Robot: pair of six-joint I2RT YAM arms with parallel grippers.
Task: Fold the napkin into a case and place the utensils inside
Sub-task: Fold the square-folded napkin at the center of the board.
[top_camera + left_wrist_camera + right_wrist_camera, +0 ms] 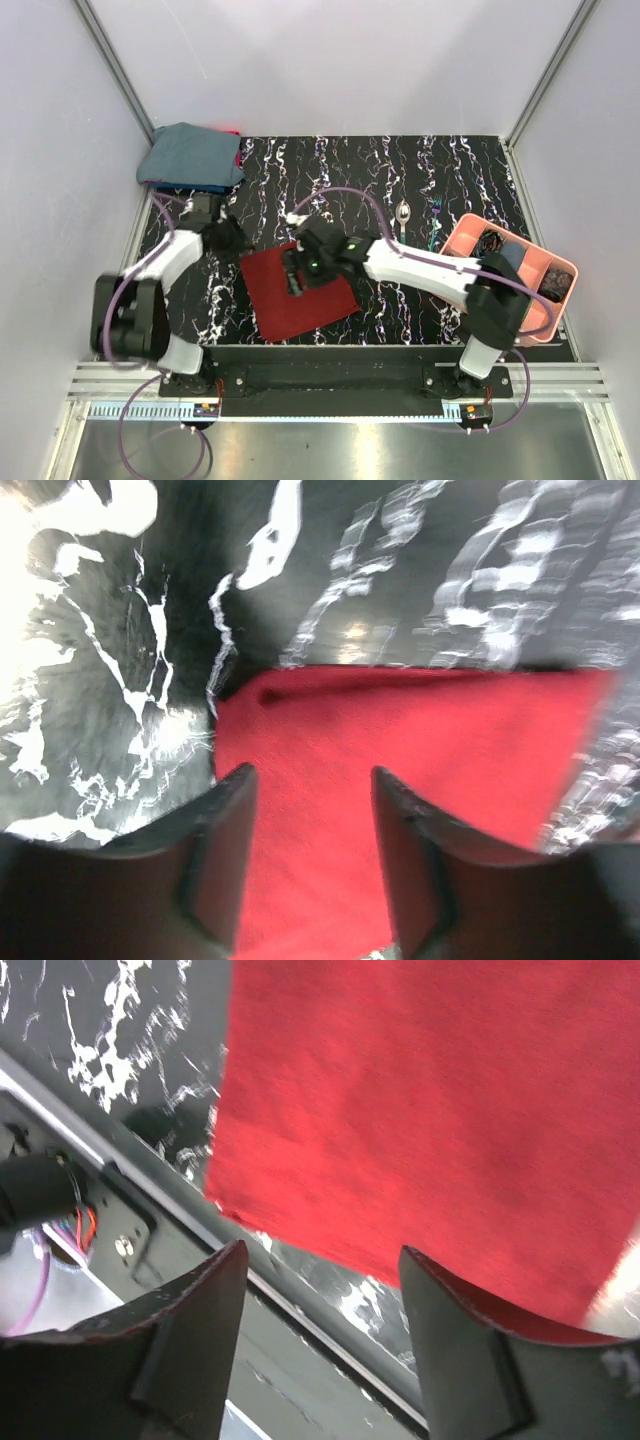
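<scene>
Two claws stand spread, with nothing between their fingers. The left claw is by the upper left corner of the napkin, and the right claw hangs over its left half. The napkin is dark red and lies flat, low in the middle of the black and white desk. At the right, a pink tray holds small dark things I cannot make out.
</scene>
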